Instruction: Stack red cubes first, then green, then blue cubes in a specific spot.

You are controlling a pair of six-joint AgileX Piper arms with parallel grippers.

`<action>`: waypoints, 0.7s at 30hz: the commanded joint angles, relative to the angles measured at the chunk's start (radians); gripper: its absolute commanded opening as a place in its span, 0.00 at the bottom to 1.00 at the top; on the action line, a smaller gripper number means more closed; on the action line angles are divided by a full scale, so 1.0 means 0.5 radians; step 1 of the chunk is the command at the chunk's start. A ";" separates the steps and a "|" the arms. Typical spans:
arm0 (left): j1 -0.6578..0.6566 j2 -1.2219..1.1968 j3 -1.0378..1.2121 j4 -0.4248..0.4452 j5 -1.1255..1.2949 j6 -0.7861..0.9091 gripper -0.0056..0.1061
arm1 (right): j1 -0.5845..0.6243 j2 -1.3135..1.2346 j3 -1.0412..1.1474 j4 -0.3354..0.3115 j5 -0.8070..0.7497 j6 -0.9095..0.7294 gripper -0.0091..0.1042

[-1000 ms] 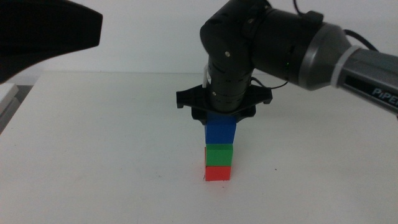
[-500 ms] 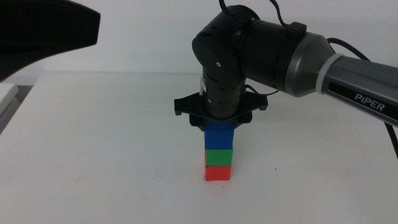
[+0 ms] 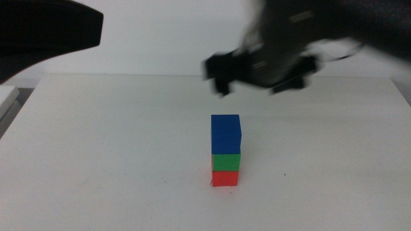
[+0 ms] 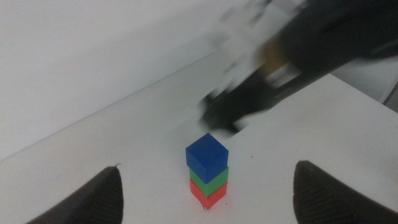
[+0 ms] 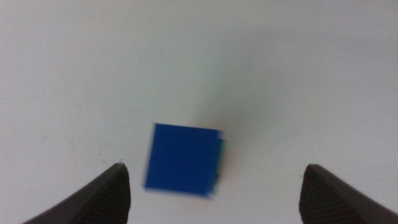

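A stack of three cubes stands on the white table: the red cube [image 3: 225, 178] at the bottom, the green cube [image 3: 225, 161] on it, the blue cube [image 3: 225, 133] on top. It also shows in the left wrist view [image 4: 208, 167]. My right gripper [image 3: 260, 85] is open and empty, blurred, high above and behind the stack. In the right wrist view the blue cube [image 5: 183, 158] lies below between the spread jaws. My left gripper [image 4: 205, 205] is open, back from the stack on the left. The marked spot is hidden under the stack.
The left arm's dark body [image 3: 45, 35] fills the upper left corner of the middle view. A tiny black mark [image 3: 286, 174] lies on the table right of the stack. The table's left edge [image 3: 13, 109] is near.
My right gripper has let go of the blue cube and risen fast up and to the right. The blue cube stays on the green one.
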 commanded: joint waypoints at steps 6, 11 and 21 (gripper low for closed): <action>0.003 -0.010 0.015 0.000 -0.013 -0.007 0.89 | -0.440 -1.106 0.887 -0.062 -0.331 -0.370 0.89; 0.003 -0.010 0.015 0.000 -0.013 -0.007 0.89 | -1.061 -1.718 1.428 0.321 -0.740 -0.925 0.89; 0.003 -0.010 0.015 0.072 -0.013 -0.007 0.89 | -1.318 -1.889 1.686 0.761 -1.023 -1.476 0.89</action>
